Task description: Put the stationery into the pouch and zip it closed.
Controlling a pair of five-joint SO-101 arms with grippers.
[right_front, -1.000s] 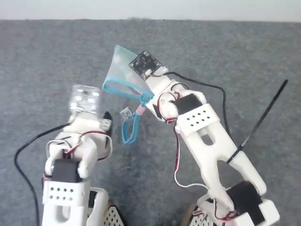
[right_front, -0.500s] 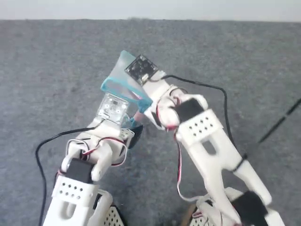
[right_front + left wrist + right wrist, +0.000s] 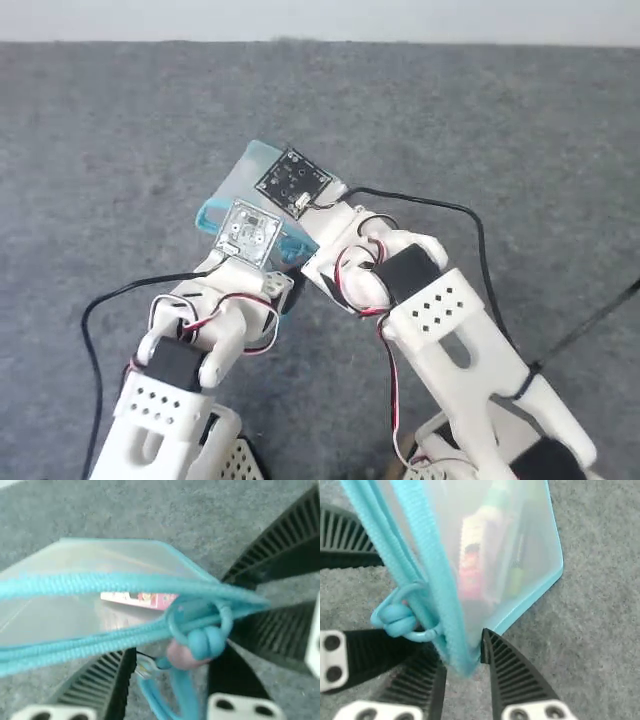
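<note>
At centre, right gripper [image 3: 465,667] is clamping the pouch [image 3: 232,185] at its zip end, stationery [image 3: 470,570] sitting inside; left gripper [image 3: 172,690] is straddling the pull [image 3: 200,630], jaws seemingly apart. Risk: pinching fabric instead, yanking the pouch loose, zip left open.

**Caller:** A robotics test bench, by every sign. It could be a lab or a hobbyist's corner. The table [image 3: 540,130] is covered edge to edge in grey felt-like cloth.

**Analyst:** And the hardware says it too. Two white plastic arms stand side by side, one [image 3: 165,400] next to the other [image 3: 470,345], with black motor blocks [image 3: 410,272] bare and red and white wires [image 3: 345,275] looping in the open.

**Caller:** A black cable [image 3: 420,198] arcs over the cloth, and small camera boards [image 3: 292,182] ride on the wrists.

**Analyst:** A plain pale wall [image 3: 400,18] runs along the far edge. Whether it is a home or an institute cannot be told.
</note>
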